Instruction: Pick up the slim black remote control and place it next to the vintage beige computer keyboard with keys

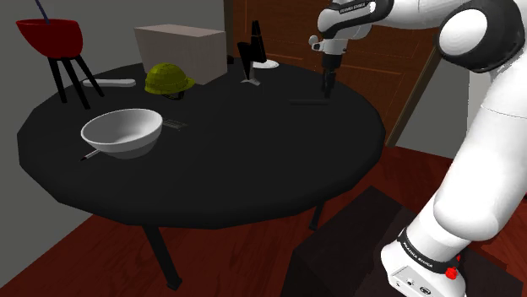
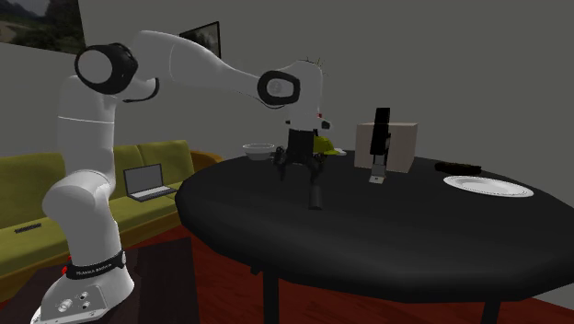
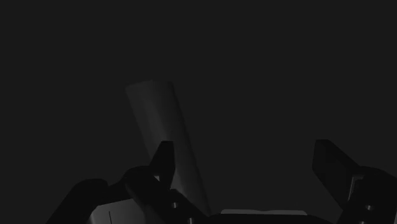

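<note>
Released and empty, the hand [image 1: 327, 91] hangs low over the black round desk [image 1: 211, 169]. It points straight down, and its 2 black fingers [image 3: 162, 162] stand well apart with nothing gripped between them. In the shoulder view it sits at about 2 o'clock on the desk top.

The slim black remote [image 1: 306, 102] lies flat on the desk just beneath the hand, hard to pick out against the dark surface. In the wrist view the remote [image 3: 162, 127] shows as a narrow dark bar running from 11 o'clock toward 5 o'clock. It passes under 1 finger rather than through the middle of the gap.

I judge the step in hand to be the approach for the grasp, with nothing lifted yet. To do it well:
- The hand should slide sideways until the bar is centred between the fingers.
- It should twist a little so that the fingers close square across the narrow width.
- It should then go down until the tips nearly touch the desk, because so thin a thing gives little to grip.

Closing off-centre could push the remote away or pinch only 1 edge.

The pale beige block [image 1: 180, 52] at about 11 o'clock, beside the yellow hard hat [image 1: 168, 80], is probably the keyboard meant, though I can see no keys. A free patch of desk in front of it, short of the white bowl [image 1: 122, 131] at 9 o'clock, would suit the placing.
</note>
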